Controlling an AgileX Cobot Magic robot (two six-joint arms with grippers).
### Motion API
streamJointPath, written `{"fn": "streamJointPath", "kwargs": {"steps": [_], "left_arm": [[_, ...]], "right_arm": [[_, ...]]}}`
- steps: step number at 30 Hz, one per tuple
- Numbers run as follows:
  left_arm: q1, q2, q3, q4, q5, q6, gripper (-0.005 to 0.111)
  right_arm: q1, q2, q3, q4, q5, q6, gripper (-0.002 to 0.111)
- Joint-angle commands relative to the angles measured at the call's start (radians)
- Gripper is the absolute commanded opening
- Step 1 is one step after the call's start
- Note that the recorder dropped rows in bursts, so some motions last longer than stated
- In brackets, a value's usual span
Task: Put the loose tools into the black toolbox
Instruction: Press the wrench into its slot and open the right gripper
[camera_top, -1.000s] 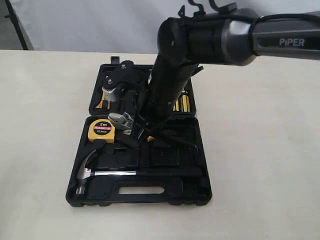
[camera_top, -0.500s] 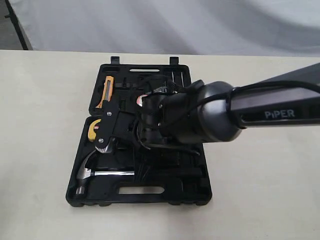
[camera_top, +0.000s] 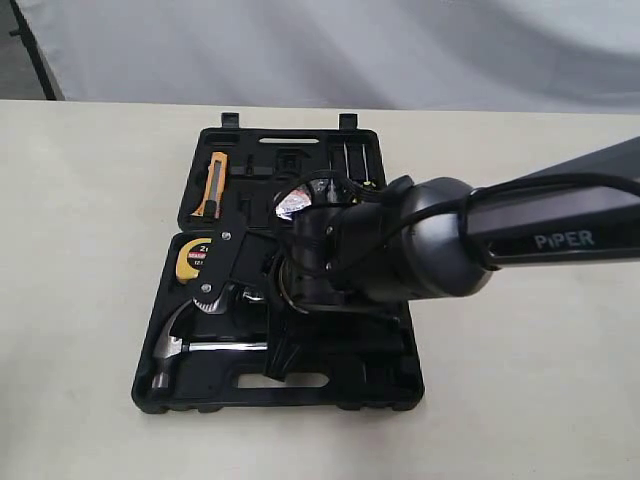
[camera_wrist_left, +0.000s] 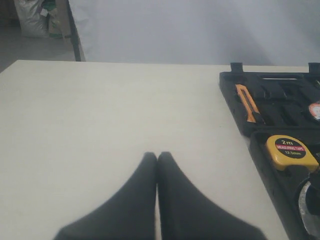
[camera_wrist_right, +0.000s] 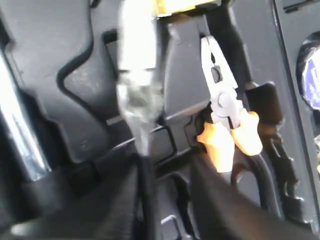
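Observation:
The black toolbox lies open on the table. The claw hammer rests in its front-left recess, and the wrapped tape roll sits in the far half. My right arm hangs low over the box and hides its own gripper there. In the right wrist view the right gripper is open. The blurred silver wrench has its black handle between the fingers, against one of them and apart from the other. My left gripper is shut and empty over bare table beside the toolbox.
A yellow tape measure and an orange utility knife sit in the box's left side. Orange-handled pliers lie in a recess beside the wrench. The hammer's chrome shaft runs along the other side. Beige table surrounds the box.
The right arm has swung from upright to low over the near half of the box, carrying the wrench down. Its jaws have since opened off the wrench handle. The left gripper's earlier state is not shown.

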Motion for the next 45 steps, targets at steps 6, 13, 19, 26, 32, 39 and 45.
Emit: {"fn": "streamJointPath", "kwargs": {"steps": [6, 13, 19, 26, 32, 39, 45], "left_arm": [[0.003, -0.008, 0.009, -0.014, -0.017, -0.01, 0.001], [0.003, -0.008, 0.009, -0.014, -0.017, -0.01, 0.001], [0.003, -0.008, 0.009, -0.014, -0.017, -0.01, 0.001], [0.003, -0.008, 0.009, -0.014, -0.017, -0.01, 0.001], [0.003, -0.008, 0.009, -0.014, -0.017, -0.01, 0.001], [0.003, -0.008, 0.009, -0.014, -0.017, -0.01, 0.001], [0.003, -0.008, 0.009, -0.014, -0.017, -0.01, 0.001]], "right_arm": [[0.0, -0.067, -0.023, 0.029, 0.035, -0.017, 0.054], [-0.006, -0.133, -0.12, 0.249, 0.06, -0.029, 0.013], [-0.006, -0.004, -0.207, 0.518, 0.244, -0.241, 0.0], [-0.006, 0.166, -0.374, 0.583, 0.323, -0.255, 0.0], [-0.006, 0.155, -0.465, 0.585, 0.482, -0.257, 0.0], [-0.006, 0.196, -0.536, 0.641, 0.374, -0.242, 0.0], [-0.02, 0.259, -0.536, 0.628, 0.352, -0.224, 0.0]]}}
